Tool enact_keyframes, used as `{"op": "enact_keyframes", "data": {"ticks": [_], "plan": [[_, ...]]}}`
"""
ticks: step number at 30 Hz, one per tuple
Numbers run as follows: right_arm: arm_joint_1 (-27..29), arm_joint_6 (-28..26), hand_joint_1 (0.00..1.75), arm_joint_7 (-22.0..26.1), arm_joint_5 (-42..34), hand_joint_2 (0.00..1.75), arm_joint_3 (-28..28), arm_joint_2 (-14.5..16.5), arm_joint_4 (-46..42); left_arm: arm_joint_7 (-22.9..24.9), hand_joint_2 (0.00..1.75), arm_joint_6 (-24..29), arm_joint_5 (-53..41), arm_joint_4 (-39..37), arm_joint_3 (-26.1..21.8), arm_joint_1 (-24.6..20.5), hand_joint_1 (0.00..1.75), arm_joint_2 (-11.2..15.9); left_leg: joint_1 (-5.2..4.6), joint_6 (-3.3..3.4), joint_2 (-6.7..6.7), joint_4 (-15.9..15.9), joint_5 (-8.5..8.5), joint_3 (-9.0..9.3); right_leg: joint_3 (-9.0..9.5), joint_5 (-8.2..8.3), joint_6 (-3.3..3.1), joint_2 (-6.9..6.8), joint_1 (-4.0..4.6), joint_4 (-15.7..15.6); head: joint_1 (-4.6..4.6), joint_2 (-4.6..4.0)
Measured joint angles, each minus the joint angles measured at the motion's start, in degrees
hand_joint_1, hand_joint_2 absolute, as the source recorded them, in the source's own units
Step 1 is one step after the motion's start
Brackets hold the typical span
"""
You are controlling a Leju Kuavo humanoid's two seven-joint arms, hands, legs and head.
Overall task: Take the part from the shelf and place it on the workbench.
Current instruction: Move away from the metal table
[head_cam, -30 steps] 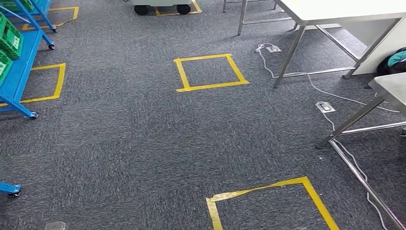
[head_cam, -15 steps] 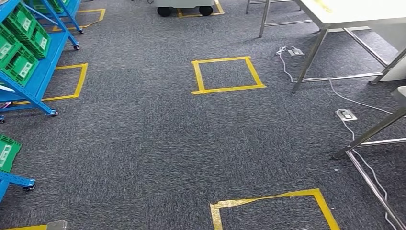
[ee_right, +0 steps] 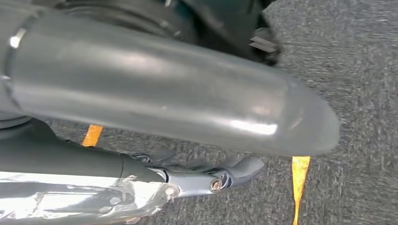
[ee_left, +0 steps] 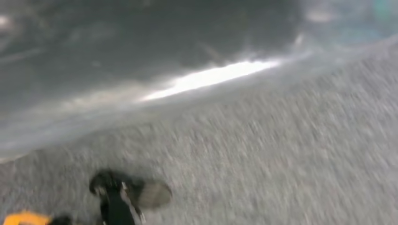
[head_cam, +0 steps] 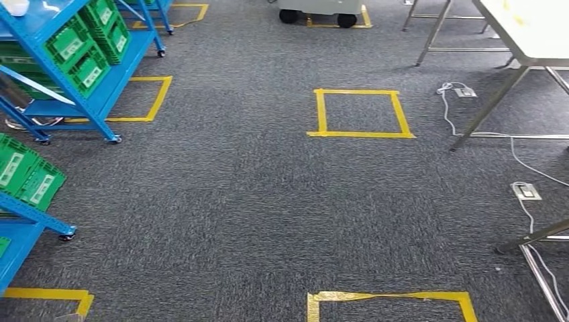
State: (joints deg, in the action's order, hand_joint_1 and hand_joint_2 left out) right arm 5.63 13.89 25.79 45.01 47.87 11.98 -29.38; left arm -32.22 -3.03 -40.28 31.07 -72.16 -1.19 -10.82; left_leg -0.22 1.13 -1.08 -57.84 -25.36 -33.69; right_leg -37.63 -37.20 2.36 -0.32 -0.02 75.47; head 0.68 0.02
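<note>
In the head view a blue wheeled shelf (head_cam: 111, 84) with green bins (head_cam: 84, 50) stands at the far left. A small white object (head_cam: 13, 7) lies on its top level at the picture's corner; I cannot tell what it is. A white-topped workbench (head_cam: 537, 30) on steel legs stands at the far right. In the right wrist view my right hand (ee_right: 197, 136) hangs over the carpet, its thick grey thumb (ee_right: 164, 89) apart from the darker fingers (ee_right: 206, 176), with nothing between them. The left wrist view is blurred: a grey mass over carpet, with the left hand's state unclear.
A second blue shelf (head_cam: 23, 231) with green bins (head_cam: 27, 178) stands near left. Yellow tape squares (head_cam: 359, 113) mark the grey carpet. Cables and floor sockets (head_cam: 527, 192) lie by the table legs on the right. A wheeled cart base (head_cam: 319, 10) stands at the back.
The whole picture has slid to the right: the camera has turned left. More of the blue shelves and green bins has come in, and the tables have slid toward the right edge.
</note>
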Motion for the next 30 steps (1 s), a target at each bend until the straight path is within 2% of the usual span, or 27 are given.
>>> {"op": "enact_keyframes", "data": {"ticks": [1,2,3,4,5,6,7,8,9,10,12,13,14,15,16,17,18,20,21,22,23,24,25,26,28,29,30], "plan": [[0.1,0.1,0.00,0.0,0.0,0.00,0.1,0.0,0.0,-0.1,0.00,-0.1,0.0,-0.1,0.0,0.4,0.00,0.3,0.04,-0.02,-0.91,0.0,0.00,0.06,0.09,1.07,0.04,0.13,-0.08,-0.6,0.01,0.00],[0.1,0.1,0.00,0.0,0.0,0.00,0.1,0.0,0.0,-0.1,0.00,-0.1,0.0,-0.2,0.0,0.6,0.00,0.4,0.12,-0.09,-1.83,0.0,0.00,0.16,1.20,3.05,0.08,0.40,-0.19,-3.3,0.02,0.00],[0.1,0.2,0.00,0.0,0.0,0.00,0.2,0.0,0.0,-0.1,0.00,-0.1,0.0,-0.3,0.1,0.8,0.00,0.5,0.21,-0.27,-2.73,-0.1,-0.01,0.24,2.85,5.22,0.16,1.24,-0.39,-7.2,0.02,0.00],[0.0,0.2,0.00,0.0,0.0,0.00,0.3,0.0,0.0,-0.1,0.00,-0.2,-0.1,-0.4,0.2,0.8,0.00,0.6,0.23,-0.57,-3.59,-0.2,-0.02,0.21,4.49,6.76,0.23,2.66,-0.63,-11.0,0.03,0.00],[-0.1,0.3,0.00,0.0,0.0,0.00,0.4,0.0,0.0,-0.1,0.00,-0.2,-0.1,-0.5,0.3,0.8,0.00,0.7,0.27,-0.93,-4.35,-0.3,0.04,0.09,5.64,7.61,0.20,3.88,-0.81,-13.7,-0.02,0.00],[-0.2,0.3,0.00,0.0,0.0,0.00,0.5,0.0,0.0,-0.2,0.00,-0.2,-0.1,-0.6,0.4,0.8,0.00,0.8,0.31,-1.34,-5.02,-0.4,0.16,-0.10,6.27,7.75,0.08,4.79,-0.88,-15.1,-0.02,0.00],[-0.3,0.3,0.00,0.0,0.0,0.00,0.5,0.0,0.0,-0.2,0.00,-0.2,-0.1,-0.6,0.5,0.9,0.00,1.0,0.40,-1.76,-5.63,-0.3,0.38,-0.31,6.52,7.61,-0.21,4.99,-0.79,-15.4,-0.04,0.00],[-0.3,0.4,0.00,0.0,0.0,0.00,0.5,0.0,0.0,-0.2,0.00,-0.2,-0.1,-0.7,0.5,1.1,0.00,1.0,0.54,-2.14,-6.22,-0.1,0.64,-0.46,6.63,7.75,-0.65,4.42,-0.70,-15.5,-0.05,0.00],[-0.3,0.4,0.00,0.0,0.0,0.00,0.6,0.0,0.0,-0.2,0.00,-0.2,-0.1,-0.8,0.6,1.3,0.00,1.1,0.60,-2.46,-5.99,-0.1,0.63,-0.63,6.81,7.96,-1.11,3.78,-0.65,-15.7,-0.04,0.00],[-0.4,0.3,0.00,0.0,0.0,0.00,0.6,0.0,-0.1,-0.2,0.00,-0.2,-0.1,-0.9,0.6,1.4,0.00,1.1,0.57,-2.73,-4.96,-0.8,0.12,-1.05,6.92,8.22,-1.56,3.13,-0.62,-15.9,-0.25,0.00],[-0.3,0.3,0.00,0.0,-0.1,0.00,0.8,-0.1,-0.1,-0.2,0.00,-0.2,-0.1,-1.0,0.7,1.3,0.00,1.2,0.40,-3.06,-1.68,-5.5,-2.78,-3.35,6.97,8.51,-2.17,1.57,-0.47,-16.3,-0.63,0.00],[-0.2,0.3,0.00,0.0,-0.1,0.00,0.8,-0.1,-0.1,-0.2,0.00,-0.1,-0.1,-1.0,0.8,1.2,0.00,1.2,0.36,-3.18,-0.50,-9.2,-4.65,-5.09,6.95,8.52,-2.32,0.74,-0.32,-16.3,-0.80,0.00],[-0.2,0.4,0.00,0.0,-0.1,0.00,0.9,-0.1,-0.1,-0.2,0.00,-0.1,-0.1,-1.1,0.9,1.1,0.00,1.2,0.37,-3.23,0.01,-12.7,-6.10,-6.72,6.91,8.49,-2.40,-0.12,-0.19,-16.3,-0.80,0.00],[-0.1,0.5,0.00,0.0,-0.1,0.00,0.9,-0.1,-0.1,-0.2,0.00,-0.1,-0.2,-1.2,1.0,1.1,0.00,1.2,0.36,-3.21,0.24,-14.9,-6.66,-7.68,6.89,8.45,-2.46,-0.95,-0.10,-16.3,-0.83,0.00],[-0.1,0.6,0.00,-0.1,-0.1,0.00,1.0,-0.1,-0.1,-0.2,0.00,-0.1,-0.3,-1.2,1.0,1.2,0.00,1.2,0.35,-3.12,0.35,-15.2,-6.19,-7.68,6.90,8.42,-2.50,-1.72,-0.03,-16.3,-0.82,0.00],[-0.1,0.7,0.00,-0.2,-0.1,0.00,1.0,-0.1,-0.2,-0.1,0.00,0.0,-0.3,-1.3,1.0,1.3,0.00,1.2,0.29,-2.96,0.58,-13.4,-4.82,-6.60,6.94,8.37,-2.51,-2.42,0.01,-16.3,-0.83,0.00],[-0.2,0.8,0.00,-0.3,-0.1,0.00,1.0,-0.1,-0.2,-0.1,0.00,0.1,-0.4,-1.3,1.0,1.3,0.00,1.2,0.15,-2.71,1.27,-9.9,-2.97,-4.62,7.04,8.31,-2.50,-3.08,0.03,-16.3,-0.83,0.00],[-0.2,1.0,0.00,-0.4,-0.1,0.00,1.0,0.0,-0.3,0.1,0.00,0.3,-0.5,-1.3,1.0,1.1,0.00,1.2,-0.36,-2.16,3.50,-2.8,-0.56,-0.69,7.16,8.04,-2.22,-4.28,0.23,-16.3,-0.85,0.00],[-0.2,1.2,0.00,-0.4,0.0,0.00,1.0,0.0,-0.3,0.1,0.00,0.2,-0.5,-1.3,1.0,1.0,0.00,1.2,-0.59,-1.88,4.24,-0.6,-0.18,0.37,7.13,7.90,-2.00,-4.84,0.35,-16.3,-0.82,0.00],[-0.2,1.3,0.00,-0.6,0.0,0.00,1.0,0.0,-0.4,0.3,0.00,0.2,-0.6,-1.3,1.0,0.9,0.00,1.2,-0.78,-1.64,4.35,0.3,-0.27,0.69,7.24,7.78,-1.74,-5.41,0.45,-16.4,-0.80,0.00],[-0.3,1.5,0.00,-0.7,0.2,0.00,1.0,0.1,-0.5,0.4,0.00,0.0,-0.8,-1.3,1.0,1.0,0.00,1.2,-0.84,-1.33,3.76,0.6,-0.25,0.70,7.43,7.70,-1.48,-5.96,0.50,-16.5,-0.80,0.00],[-0.3,1.7,0.00,-0.9,0.3,0.00,1.1,0.1,-0.7,0.6,0.00,-0.2,-1.0,-1.3,0.9,1.2,0.00,1.1,-0.71,-1.05,3.21,0.8,-0.12,0.78,7.57,7.57,-1.17,-6.02,0.43,-16.5,-0.76,0.00],[-0.4,2.0,0.00,-1.0,0.6,0.00,1.1,0.2,-0.9,0.7,0.00,-0.5,-1.2,-1.2,0.8,1.4,0.00,1.0,-0.56,-0.78,2.70,1.1,0.04,0.91,7.60,7.14,-0.85,-5.20,0.36,-16.1,-0.69,0.00],[-0.4,2.1,0.00,-1.1,0.8,0.00,1.3,0.2,-1.1,0.7,0.00,-0.8,-1.4,-1.1,0.7,1.4,0.00,0.9,-0.35,-0.48,2.17,1.3,0.23,1.03,6.98,6.16,-0.55,-3.81,0.27,-14.5,-0.55,0.00],[-0.2,2.5,0.00,-1.3,1.3,0.00,1.7,0.3,-1.3,0.8,0.00,-1.3,-1.8,-0.8,0.6,1.2,0.00,0.6,-0.11,-0.08,0.98,1.4,0.40,1.07,3.95,2.77,-0.11,-0.77,0.07,-8.0,-0.21,0.00],[0.0,2.7,0.00,-1.4,1.5,0.00,1.9,0.4,-1.4,1.0,0.00,-1.5,-2.0,-0.7,0.4,1.1,0.00,0.5,-0.08,0.04,0.25,1.4,0.42,1.04,2.03,1.16,0.01,-0.15,0.00,-4.1,-0.13,0.00],[0.2,2.8,0.00,-1.5,1.6,0.00,2.1,0.4,-1.5,1.1,0.00,-1.7,-2.1,-0.6,0.3,1.1,0.00,0.4,-0.06,0.08,-0.49,1.4,0.43,1.04,0.57,0.37,0.10,0.06,-0.03,-1.4,-0.09,0.00]]}}
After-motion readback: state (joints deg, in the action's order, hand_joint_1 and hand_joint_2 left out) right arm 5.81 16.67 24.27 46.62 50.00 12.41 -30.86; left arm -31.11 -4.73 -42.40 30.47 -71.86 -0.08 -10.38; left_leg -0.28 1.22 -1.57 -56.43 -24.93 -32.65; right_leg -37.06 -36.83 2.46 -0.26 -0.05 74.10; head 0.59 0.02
